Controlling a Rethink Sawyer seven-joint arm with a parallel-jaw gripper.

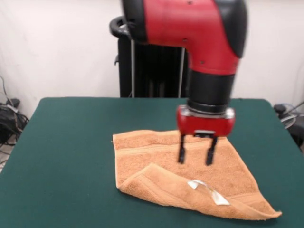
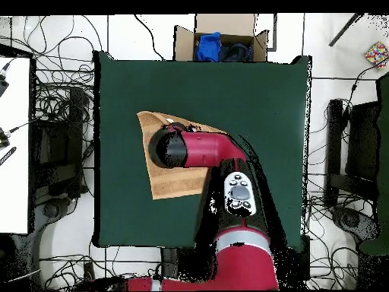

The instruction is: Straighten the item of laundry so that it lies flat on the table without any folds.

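Nearest the front-view camera, the orange-tan terry towel (image 1: pixel 166 166) lies on the dark green table (image 1: pixel 61 156), right of centre. Its near edge is doubled back onto the cloth beneath, forming a long diagonal fold that runs from the near left corner toward the near right corner. A small white care tag (image 1: pixel 207 190) rests on this folded flap. A woven band crosses the exposed upper layer, parallel to the far edge. Above the towel's middle, the gripper (image 1: pixel 195 155) hangs from the red and black arm (image 1: pixel 190 23); its two dark fingers (image 1: pixel 181 151) are spread apart, point straight down and hold nothing, their tips over the cloth, though contact cannot be judged. Beyond the table's far side in the overhead view, an open cardboard box (image 2: pixel 225 34) sits on the floor and contains blue and dark items (image 2: pixel 220 49), apparently cloth. Cables (image 2: pixel 53 99) lie on the floor around the table.
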